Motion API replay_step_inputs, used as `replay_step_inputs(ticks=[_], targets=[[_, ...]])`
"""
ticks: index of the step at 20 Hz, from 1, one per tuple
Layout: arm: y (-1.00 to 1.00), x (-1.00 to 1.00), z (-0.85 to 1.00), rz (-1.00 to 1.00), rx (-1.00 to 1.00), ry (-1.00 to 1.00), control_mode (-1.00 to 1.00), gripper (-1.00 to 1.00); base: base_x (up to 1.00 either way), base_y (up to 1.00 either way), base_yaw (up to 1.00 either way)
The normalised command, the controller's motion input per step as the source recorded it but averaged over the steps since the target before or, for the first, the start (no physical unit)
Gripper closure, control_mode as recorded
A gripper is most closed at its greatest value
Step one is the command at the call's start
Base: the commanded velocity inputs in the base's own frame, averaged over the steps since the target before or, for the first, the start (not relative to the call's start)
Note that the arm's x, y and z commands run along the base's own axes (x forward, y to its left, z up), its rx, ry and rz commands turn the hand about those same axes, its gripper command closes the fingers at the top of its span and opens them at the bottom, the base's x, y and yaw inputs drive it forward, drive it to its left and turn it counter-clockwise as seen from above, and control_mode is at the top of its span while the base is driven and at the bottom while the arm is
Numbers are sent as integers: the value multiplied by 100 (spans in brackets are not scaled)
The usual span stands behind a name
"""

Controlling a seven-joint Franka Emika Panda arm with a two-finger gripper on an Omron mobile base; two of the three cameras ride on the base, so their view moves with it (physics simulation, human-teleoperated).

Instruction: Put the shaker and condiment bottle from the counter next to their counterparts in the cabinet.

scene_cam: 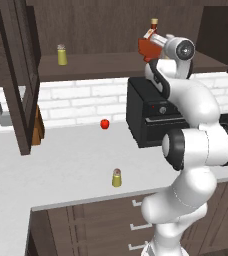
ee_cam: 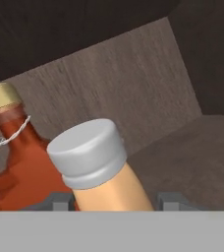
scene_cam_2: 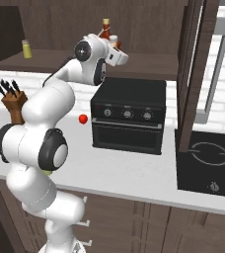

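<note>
My gripper (ee_cam: pixel 115 201) is shut on the condiment bottle (ee_cam: pixel 109 179), a pale orange-tan bottle with a grey cap, tilted in the hand view. It is held up at the cabinet shelf (scene_cam: pixel 101 65), right beside the dark red maple-leaf bottle (ee_cam: pixel 25 160). From the right base view the gripper (scene_cam_2: pixel 118 47) and the grey cap of the condiment bottle (scene_cam_2: pixel 113 38) sit just in front of the maple-leaf bottle (scene_cam_2: pixel 105 29). The shaker (scene_cam: pixel 116 178) stands upright on the counter (scene_cam: pixel 71 155) near its front edge. Its paler-capped twin (scene_cam: pixel 61 55) stands at the shelf's left.
A black countertop oven (scene_cam: pixel 146 117) stands below the shelf under my arm. A small red fruit (scene_cam: pixel 104 124) lies on the counter to its left. The open cabinet door (scene_cam: pixel 16 75) hangs at the left. A knife block (scene_cam_2: pixel 13 101) and a cooktop (scene_cam_2: pixel 208 158) flank the counter.
</note>
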Motion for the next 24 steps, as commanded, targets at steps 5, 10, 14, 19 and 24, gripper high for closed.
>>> replay_step_inputs(ticks=[5,10,14,19,24], targets=[[0,23,-3,0,-3,-2,-100,100,0,0,0],[0,15,-9,0,-4,-1,-100,-100,0,0,0],[0,2,-2,0,-2,0,-100,-100,0,0,0],[0,-5,0,0,0,0,-100,-100,0,0,0],[0,-43,0,0,0,0,-100,-100,0,0,0]])
